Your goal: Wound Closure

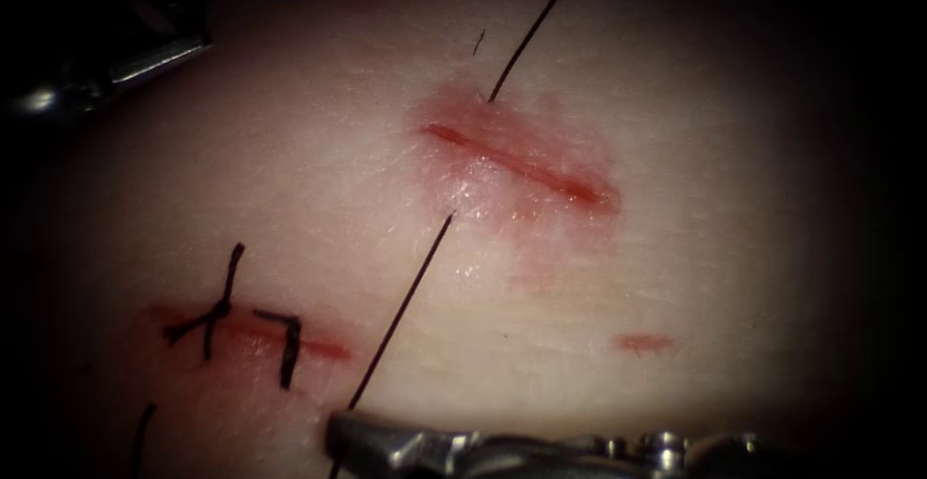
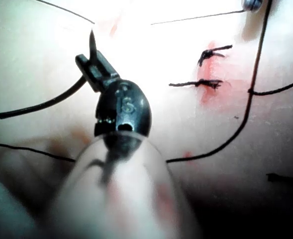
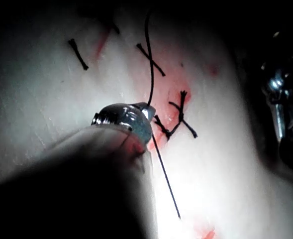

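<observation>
Tissue (image 1: 290, 151) w/ an open cut (image 1: 521, 162) near centre, ringed by red fluid (image 1: 541, 238). Thread (image 1: 401, 310) enters the tissue just below the cut, comes out above it and runs off the top edge (image 1: 536, 25); lower end leads down to the right tool (image 1: 386, 445) at the bottom edge. Right jaws look closed on the thread, though the grip point is hard to see. Left tool (image 1: 116, 69) sits at the top-left corner, well apart from the cut; in left wrist view its jaws (image 2: 94, 67) look narrow, holding the curved needle. Tied stitches (image 1: 227, 320) on a second cut (image 1: 319, 349), lower left. Needle: in the left jaws.
</observation>
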Tool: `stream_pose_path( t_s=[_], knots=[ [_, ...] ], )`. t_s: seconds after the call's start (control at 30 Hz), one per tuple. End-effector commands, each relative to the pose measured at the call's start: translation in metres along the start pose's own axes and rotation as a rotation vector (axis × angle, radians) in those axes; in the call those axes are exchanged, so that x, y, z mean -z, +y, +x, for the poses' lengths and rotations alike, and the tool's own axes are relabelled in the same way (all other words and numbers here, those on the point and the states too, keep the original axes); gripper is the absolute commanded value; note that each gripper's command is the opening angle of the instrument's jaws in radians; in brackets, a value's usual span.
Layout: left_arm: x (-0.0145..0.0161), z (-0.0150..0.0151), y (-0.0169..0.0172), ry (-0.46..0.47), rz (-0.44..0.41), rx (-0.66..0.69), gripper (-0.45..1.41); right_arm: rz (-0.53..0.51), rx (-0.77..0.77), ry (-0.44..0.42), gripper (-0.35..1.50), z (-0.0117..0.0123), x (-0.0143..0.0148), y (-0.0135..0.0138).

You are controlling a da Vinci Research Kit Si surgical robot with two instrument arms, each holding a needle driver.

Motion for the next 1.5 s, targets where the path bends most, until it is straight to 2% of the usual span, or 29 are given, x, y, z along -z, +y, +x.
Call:
stream_pose_path(
  t_s=[0.03,0.1,0.13,0.17,0.2,0.23,0.27,0.3,0.47,0.7,0.97,1.1,1.3,1.43,1.5],
  knots=[
    [-0.0006,-0.0003,0.0003,0.002,0.0,0.0,-0.45,0.009,0.004,0.013,-0.35,0.0011,-0.0009,-0.0004],
    [-0.0006,-0.0003,0.0003,0.002,-0.001,0.0,-0.45,-0.016,0.0,0.042,-0.35,0.0019,-0.0008,-0.0003],
    [-0.0006,-0.0003,0.0003,0.002,-0.001,0.0,-0.45,-0.041,-0.003,0.063,-0.06,0.0021,-0.0007,0.0001],
    [-0.0006,-0.0003,0.0003,-0.001,-0.002,-0.001,-0.45,-0.076,-0.008,0.093,0.44,0.0021,-0.0004,0.0007],
    [-0.0006,-0.0003,0.0003,0.0,-0.002,-0.001,-0.45,-0.098,-0.013,0.112,0.85,0.0021,-0.0002,0.0012],
    [-0.0006,-0.0003,0.0003,-0.001,-0.002,-0.001,-0.45,-0.118,-0.019,0.128,1.11,0.002,0.0,0.0019],
    [-0.0006,-0.0003,0.0003,-0.001,-0.002,-0.001,-0.45,-0.135,-0.026,0.142,1.3,0.0018,0.0003,0.0028],
    [-0.0006,-0.0003,0.0003,0.0,-0.002,-0.001,-0.45,-0.153,-0.031,0.151,1.35,0.0015,0.0006,0.0035],
    [-0.0006,-0.0004,0.0003,0.0,-0.002,-0.001,-0.45,-0.317,-0.009,0.119,1.47,-0.0003,0.003,0.0067],
    [-0.0006,-0.0004,0.0003,0.0,-0.002,-0.001,-0.45,-0.338,-0.001,0.092,1.45,-0.0032,0.0051,0.0085],
    [-0.0005,-0.0005,0.0003,-0.001,-0.005,-0.003,-0.45,-0.333,-0.015,0.085,1.35,-0.005,0.0064,0.0076],
    [-0.0004,-0.0005,0.0002,0.0,-0.007,-0.003,-0.45,-0.406,-0.231,0.033,1.11,-0.0057,0.0078,0.0072],
    [-0.0004,-0.0006,0.0002,0.0,-0.008,-0.003,-0.45,-0.455,-0.683,-0.013,1.13,-0.0074,0.0101,0.0051],
    [-0.0004,-0.0006,0.0001,-0.002,-0.006,-0.003,-0.45,-0.423,-0.971,-0.008,1.2,-0.0084,0.011,0.0036],
    [-0.0004,-0.0006,0.0001,-0.002,-0.006,-0.003,-0.45,-0.405,-1.025,-0.003,1.2,-0.0087,0.0109,0.0033]
  ],
)
